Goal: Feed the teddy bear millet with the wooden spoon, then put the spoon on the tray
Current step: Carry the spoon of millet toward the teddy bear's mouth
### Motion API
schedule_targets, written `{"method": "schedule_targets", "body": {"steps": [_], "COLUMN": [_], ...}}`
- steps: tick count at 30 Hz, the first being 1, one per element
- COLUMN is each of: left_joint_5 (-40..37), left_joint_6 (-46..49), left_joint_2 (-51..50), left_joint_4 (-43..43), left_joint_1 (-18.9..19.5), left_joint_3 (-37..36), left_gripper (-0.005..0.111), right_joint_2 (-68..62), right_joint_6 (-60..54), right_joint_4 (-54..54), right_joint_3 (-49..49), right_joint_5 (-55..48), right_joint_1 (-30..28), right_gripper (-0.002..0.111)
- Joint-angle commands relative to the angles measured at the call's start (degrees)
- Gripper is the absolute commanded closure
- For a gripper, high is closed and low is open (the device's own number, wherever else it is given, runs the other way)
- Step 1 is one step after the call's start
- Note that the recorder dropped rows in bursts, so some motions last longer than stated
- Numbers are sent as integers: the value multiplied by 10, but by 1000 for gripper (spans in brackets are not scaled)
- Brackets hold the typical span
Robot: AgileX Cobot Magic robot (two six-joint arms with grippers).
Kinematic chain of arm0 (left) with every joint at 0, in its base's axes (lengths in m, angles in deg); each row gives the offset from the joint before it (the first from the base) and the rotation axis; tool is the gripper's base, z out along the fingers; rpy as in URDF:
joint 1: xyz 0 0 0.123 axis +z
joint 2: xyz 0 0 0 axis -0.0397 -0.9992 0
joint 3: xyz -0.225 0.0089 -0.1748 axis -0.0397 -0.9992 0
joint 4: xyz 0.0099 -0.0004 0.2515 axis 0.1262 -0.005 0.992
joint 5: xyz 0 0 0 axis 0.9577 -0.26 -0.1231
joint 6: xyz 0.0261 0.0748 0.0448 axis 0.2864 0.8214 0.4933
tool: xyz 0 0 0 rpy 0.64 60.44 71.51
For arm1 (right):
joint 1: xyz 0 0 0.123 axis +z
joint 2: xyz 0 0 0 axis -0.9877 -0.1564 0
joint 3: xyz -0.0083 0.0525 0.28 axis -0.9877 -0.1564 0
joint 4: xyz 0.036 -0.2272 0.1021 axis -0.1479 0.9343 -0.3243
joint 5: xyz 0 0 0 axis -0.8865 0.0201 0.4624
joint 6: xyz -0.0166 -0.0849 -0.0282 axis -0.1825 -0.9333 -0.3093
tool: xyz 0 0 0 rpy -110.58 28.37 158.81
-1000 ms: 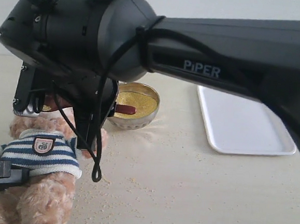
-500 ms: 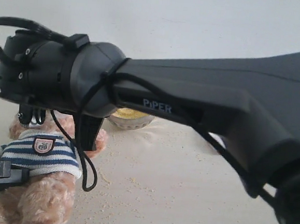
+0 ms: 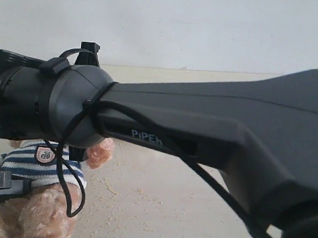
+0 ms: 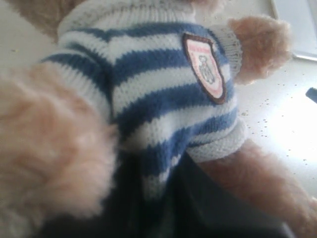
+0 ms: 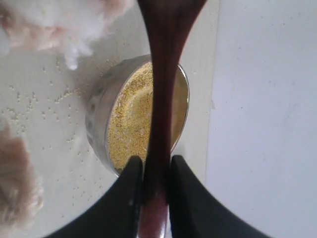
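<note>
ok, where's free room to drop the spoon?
Tray's visible stretch, next to the bowl, is bare: best spot. Table beside the bear is open but dusted with millet. Crowded: around bowl and bear, where the right hand holds the spoon.

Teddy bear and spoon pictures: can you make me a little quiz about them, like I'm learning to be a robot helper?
1. True or false: the right gripper is pinching the wooden spoon by its handle.
2. Pick one: what colours are the stripes that the teddy bear wears? A) red and yellow, B) blue and white, C) green and black.
3. Fill the gap: the millet sits in a round metal ____.

Key: 1 true. 2 B. 3 bowl.
</note>
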Motion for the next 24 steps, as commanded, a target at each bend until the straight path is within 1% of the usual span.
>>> {"method": "schedule_targets", "body": {"steps": [1, 13, 16, 22, 24], "left_joint_5": [-3, -3, -3, -3, -3], "left_joint_6": [3, 3, 3, 3, 3], "left_joint_2": [7, 7, 7, 7, 7], "left_joint_4": [-5, -5, -5, -5, -5], "left_joint_1": [1, 1, 1, 1, 1], "left_joint_3": [-1, -1, -1, -1, -1], "left_gripper": [102, 102, 102, 102, 102], "right_joint_2": [2, 2, 2, 7, 14], "right_joint_6": [18, 26, 23, 49, 65], "right_joint_4": [7, -34, -64, -45, -23], "right_joint_3": [2, 2, 1, -53, -72], "right_joint_5": [-7, -21, -21, -21, -21], "right_joint_1": [6, 11, 13, 17, 23], "right_gripper": [104, 104, 104, 104, 104]}}
